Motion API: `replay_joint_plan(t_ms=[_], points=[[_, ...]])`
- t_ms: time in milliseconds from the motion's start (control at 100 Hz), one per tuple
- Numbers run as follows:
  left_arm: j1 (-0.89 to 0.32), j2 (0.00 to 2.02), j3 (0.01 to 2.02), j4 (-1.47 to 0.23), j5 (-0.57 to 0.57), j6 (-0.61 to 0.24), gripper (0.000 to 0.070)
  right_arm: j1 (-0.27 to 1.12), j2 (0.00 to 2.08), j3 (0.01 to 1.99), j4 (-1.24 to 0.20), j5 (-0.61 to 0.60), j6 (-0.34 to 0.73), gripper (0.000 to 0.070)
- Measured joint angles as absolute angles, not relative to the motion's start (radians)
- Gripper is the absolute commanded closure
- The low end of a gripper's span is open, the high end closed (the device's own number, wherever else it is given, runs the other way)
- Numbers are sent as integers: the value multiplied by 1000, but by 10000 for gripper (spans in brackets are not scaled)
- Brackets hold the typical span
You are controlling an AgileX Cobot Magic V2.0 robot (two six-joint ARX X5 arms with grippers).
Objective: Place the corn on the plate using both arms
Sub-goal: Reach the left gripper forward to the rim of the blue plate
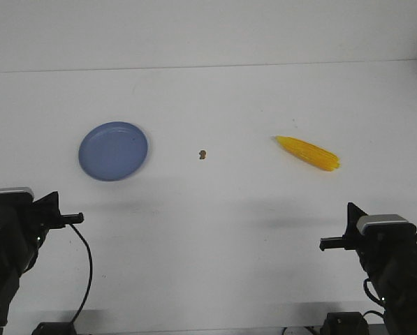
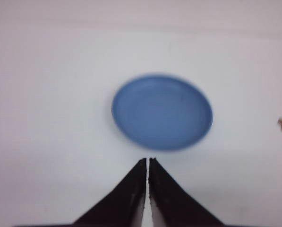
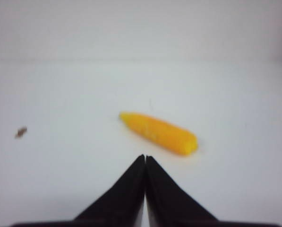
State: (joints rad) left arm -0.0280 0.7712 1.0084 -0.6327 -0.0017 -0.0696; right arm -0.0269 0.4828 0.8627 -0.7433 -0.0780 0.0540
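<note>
The yellow corn (image 1: 308, 153) lies on the white table at the right, its pointed tip toward the left; it also shows in the right wrist view (image 3: 159, 133). The blue plate (image 1: 113, 151) sits empty at the left and shows in the left wrist view (image 2: 162, 112). My left gripper (image 1: 74, 218) hangs near the front left, short of the plate, shut and empty (image 2: 148, 161). My right gripper (image 1: 328, 244) hangs near the front right, short of the corn, shut and empty (image 3: 145, 157).
A tiny brown speck (image 1: 202, 153) lies on the table between plate and corn. The table's far edge meets a white wall. Black cables (image 1: 86, 272) dangle from the left arm at the front edge.
</note>
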Motion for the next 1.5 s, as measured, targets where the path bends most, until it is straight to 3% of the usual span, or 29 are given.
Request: replay_joint_plan(t_ms=[230, 600, 650, 710, 770, 830, 930, 1200, 1500], points=[[-28, 847, 1015, -658, -2, -70, 688, -27, 630, 934, -852, -78, 54, 694], [-28, 844, 1015, -657, -2, -70, 682, -27, 652, 934, -854, -79, 55, 680], [-28, 844, 1015, -657, -2, -70, 675, -27, 652, 934, -855, -78, 55, 606], [-28, 844, 1015, -657, -2, -70, 623, -27, 652, 934, -855, -79, 54, 426], [-28, 844, 1015, -657, -2, -70, 520, -27, 652, 934, -856, -79, 54, 220], [-28, 844, 1015, -657, -2, -70, 379, -27, 652, 934, -857, -79, 55, 139], [-28, 844, 1015, -657, -2, -70, 265, -27, 652, 934, -857, -79, 57, 137], [-28, 844, 1015, -649, -2, -100, 264, -27, 652, 934, -857, -79, 57, 137], [-20, 957, 1056, -507, -1, -134, 236, -27, 652, 934, -857, -79, 57, 137]])
